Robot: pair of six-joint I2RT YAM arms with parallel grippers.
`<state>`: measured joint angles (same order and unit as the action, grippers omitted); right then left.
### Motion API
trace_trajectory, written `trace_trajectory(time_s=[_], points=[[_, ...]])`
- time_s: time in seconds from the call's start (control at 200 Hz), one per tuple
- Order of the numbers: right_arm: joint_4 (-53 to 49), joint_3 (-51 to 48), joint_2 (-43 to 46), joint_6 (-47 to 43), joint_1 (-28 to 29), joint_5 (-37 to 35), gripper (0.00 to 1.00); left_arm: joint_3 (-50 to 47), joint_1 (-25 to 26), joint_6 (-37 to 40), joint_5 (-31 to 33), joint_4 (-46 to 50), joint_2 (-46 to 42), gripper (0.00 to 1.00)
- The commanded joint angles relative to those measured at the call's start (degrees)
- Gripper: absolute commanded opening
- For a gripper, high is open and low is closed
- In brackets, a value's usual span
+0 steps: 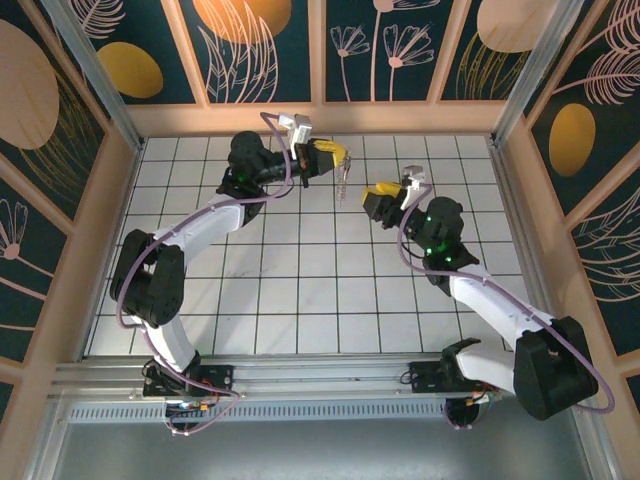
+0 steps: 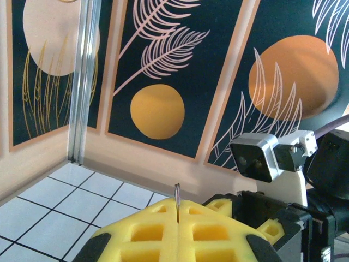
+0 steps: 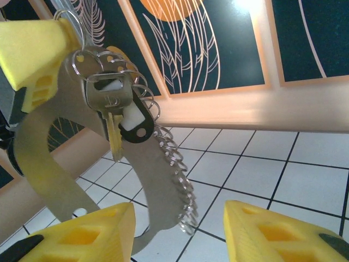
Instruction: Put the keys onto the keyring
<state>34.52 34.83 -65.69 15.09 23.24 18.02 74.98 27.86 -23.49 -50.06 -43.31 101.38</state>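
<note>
Over the far part of the bench (image 1: 300,300), the left claw (image 1: 338,153) grips the top of the keyring (image 1: 344,173), which hangs below it. The keys (image 3: 112,109) hang against the keyring's upper part. The right claw (image 1: 372,192) sits just right of the keyring.

Between the left gripper's (image 2: 178,222) pressed pads only a thin metal sliver pokes out, while the keyring's (image 3: 159,176) top hides behind those pads, its bottom sits behind the right gripper's (image 3: 180,218) left finger, and the overlapping keys (image 3: 115,112) leave only the front one's blade in plain view.
</note>
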Motion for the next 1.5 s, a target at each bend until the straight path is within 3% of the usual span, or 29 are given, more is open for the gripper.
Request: trace_trajectory(time_s=[0.0, 0.33, 0.961, 1.492], points=[[4.0, -1.5, 1.7, -1.3, 0.9, -0.1, 0.46, 1.1, -0.1, -0.5, 0.1, -1.8, -2.4, 0.00], [5.1, -1.1, 1.3, -0.9, 1.9, -1.6, 0.46, 1.2, -0.1, -0.2, -1.1, -1.0, -2.9, 0.00], [8.0, 9.8, -9.5, -1.6, 4.4, 0.5, 0.47, 1.0, -0.1, -1.1, -2.2, -2.1, -2.4, 0.00], [7.0, 11.8, -11.2, -4.1, 4.9, -0.9, 0.47, 0.6, -0.1, -1.3, -2.4, -2.6, -2.7, 0.00]])
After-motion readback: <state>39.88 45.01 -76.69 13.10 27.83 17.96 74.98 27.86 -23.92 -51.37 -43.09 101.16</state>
